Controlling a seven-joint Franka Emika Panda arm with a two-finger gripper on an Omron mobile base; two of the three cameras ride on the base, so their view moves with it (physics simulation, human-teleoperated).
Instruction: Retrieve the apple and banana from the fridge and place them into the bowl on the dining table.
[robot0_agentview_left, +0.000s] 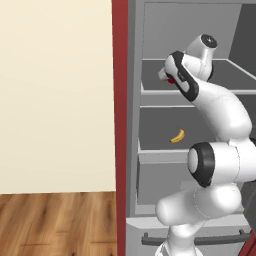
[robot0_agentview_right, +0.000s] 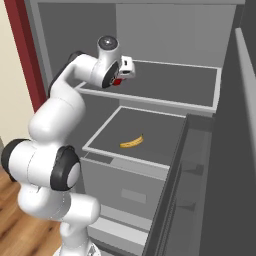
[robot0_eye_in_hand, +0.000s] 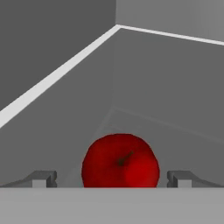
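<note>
I am reaching into the open fridge (robot0_agentview_right: 200, 60), its door swung wide, and working on the first pick: the apple (robot0_eye_in_hand: 120, 160) is sitting on the upper shelf (robot0_agentview_right: 170, 85) near its left side, while the banana (robot0_agentview_right: 132, 142) is lying on the shelf below, well apart from it and untouched. To do this step well, I judge that I should be easing forward until the apple sits squarely between my fingers, keeping it centred so that neither finger nudges it and sets it rolling toward the back wall, then closing gently across its widest part before lifting straight up clear of the shelf. My arm is rising from the base, folding back at the elbow and stretching over the shelf edge, with the wrist bent so that my hand (robot0_eye_in_hand: 112, 178) is pointing down and inward at the fruit. My hand is spread fully wide and gripping nothing; in the hand view the apple is lying between the two fingertips (robot0_eye_in_hand: 43, 177), a gap showing on either side of it.
</note>
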